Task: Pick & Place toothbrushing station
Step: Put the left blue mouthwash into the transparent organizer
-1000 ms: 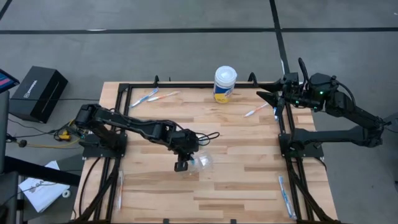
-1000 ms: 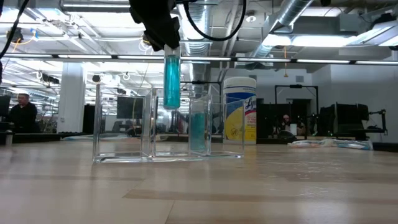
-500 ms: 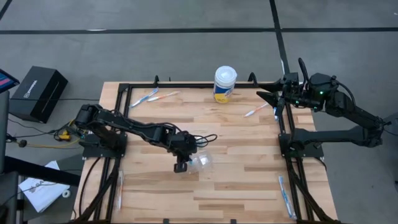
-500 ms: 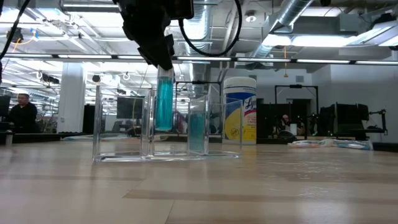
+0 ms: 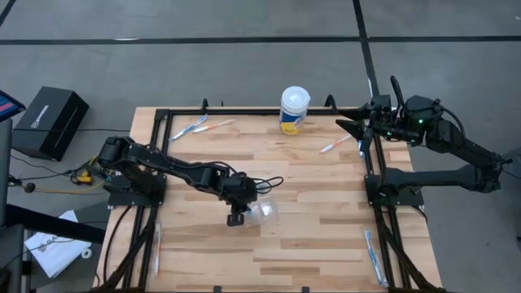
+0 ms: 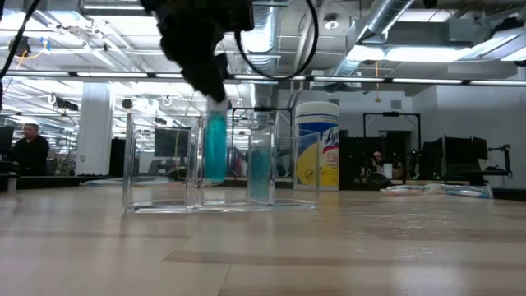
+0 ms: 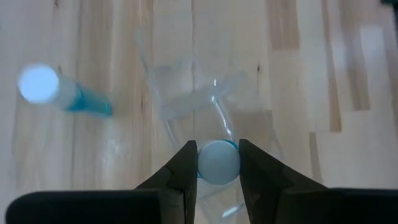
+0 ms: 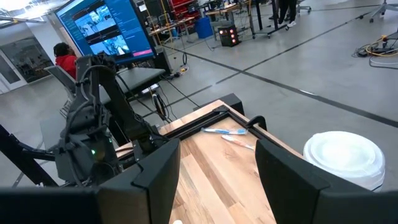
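A clear plastic organizer [image 6: 164, 164] with several compartments stands mid-table [image 5: 264, 213]. My left gripper [image 5: 236, 216] is over it, shut on a teal tube with a white cap [image 6: 215, 148], whose lower part is inside a middle compartment. A second teal tube [image 6: 261, 171] stands upright on the table outside the organizer, its white cap [image 7: 38, 84] on top. My right gripper [image 5: 352, 127] waits raised at the far right edge, open [image 8: 214, 177] and holding nothing. My left gripper pinches the tube's top end, just below its white cap [image 7: 217, 163], between its two fingers [image 7: 184, 169]. The fingers come steeply from above, slanting down. The tube hangs nearly upright below them, its lower end [image 6: 214, 176] inside the compartment and above the organizer's floor.
A wipes canister [image 5: 294, 110] stands at the far edge. Loose toothbrushes lie far left [image 5: 199, 125] and far right [image 5: 334, 145]. Packaged toothbrushes lie by the near right [image 5: 373, 256] and near left [image 5: 156, 242] frame rails. A person [image 6: 29, 148] sits in the room beyond.
My left gripper has come down with the teal tube, staying shut on it. The tube, first hanging with its lower end near the organizer's rim, now reaches well into the compartment and tips slightly.
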